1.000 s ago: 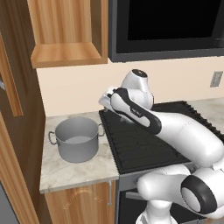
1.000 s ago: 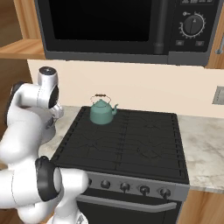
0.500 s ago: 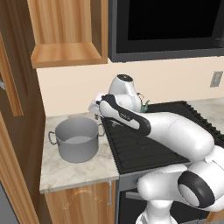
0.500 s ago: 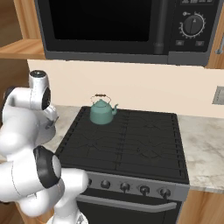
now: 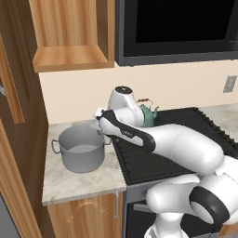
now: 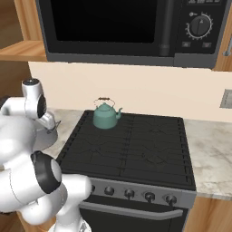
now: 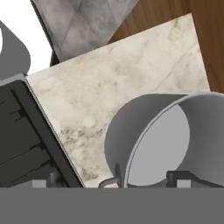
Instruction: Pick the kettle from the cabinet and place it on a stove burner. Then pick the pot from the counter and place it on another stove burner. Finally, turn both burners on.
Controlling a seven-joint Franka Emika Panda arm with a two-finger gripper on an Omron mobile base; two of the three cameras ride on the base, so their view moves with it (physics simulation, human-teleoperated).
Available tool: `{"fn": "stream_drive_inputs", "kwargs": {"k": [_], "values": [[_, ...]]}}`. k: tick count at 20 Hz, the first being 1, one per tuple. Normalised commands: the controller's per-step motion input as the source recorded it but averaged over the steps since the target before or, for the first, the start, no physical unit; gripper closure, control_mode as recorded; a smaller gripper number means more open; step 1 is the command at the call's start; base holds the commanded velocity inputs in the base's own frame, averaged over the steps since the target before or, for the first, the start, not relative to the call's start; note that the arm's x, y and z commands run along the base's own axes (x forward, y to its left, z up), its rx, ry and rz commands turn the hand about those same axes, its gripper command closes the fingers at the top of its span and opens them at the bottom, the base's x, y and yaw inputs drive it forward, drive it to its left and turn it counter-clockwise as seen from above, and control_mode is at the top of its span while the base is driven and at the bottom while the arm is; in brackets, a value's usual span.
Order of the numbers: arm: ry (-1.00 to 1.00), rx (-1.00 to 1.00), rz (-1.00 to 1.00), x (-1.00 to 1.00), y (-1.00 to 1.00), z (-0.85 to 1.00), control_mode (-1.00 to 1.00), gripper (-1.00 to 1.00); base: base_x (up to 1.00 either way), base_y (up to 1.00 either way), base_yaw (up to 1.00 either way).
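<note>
Pale marble counter (image 5: 79, 181) runs left of the black cooktop (image 6: 131, 152), below an open wood cabinet (image 5: 74, 32) and a black microwave (image 6: 122, 29). Most of the cabinet is cut off by the upper edge of the left base view, but the part in view is empty. The pot (image 5: 81, 148) stands on the counter just beside the cooktop's left edge; its interior appears empty, showing only grey metal. In the right base view the arm hides nearly all of the pot. The kettle (image 6: 106, 114) sits upright on the rear left burner (image 6: 106, 129), spout toward the right; in the left base view the arm covers its left side. The gripper (image 7: 109, 183) hangs above the pot's right rim with its fingers spread wide and nothing between them; only the fingertips (image 7: 178, 177) are visible in the hand view, one over the pot's opening. A row of knobs (image 6: 129, 194) lines the stove front.
</note>
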Motion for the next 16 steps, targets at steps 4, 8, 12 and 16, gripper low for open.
{"fn": "stream_drive_inputs", "kwargs": {"k": [4,8,12,16], "values": [[0.00,-0.05,0.00,-0.04,0.08,-0.25,-1.00,-1.00,0.00,0.00,0.00],[0.00,-0.05,0.00,0.00,0.15,-0.30,-1.00,-1.00,0.00,0.00,0.00],[0.00,-0.06,0.00,0.00,0.27,-0.26,-1.00,-1.00,0.00,0.00,0.00],[0.00,-0.05,0.00,0.00,0.25,-0.18,-1.00,-1.00,0.00,0.00,0.00]]}}
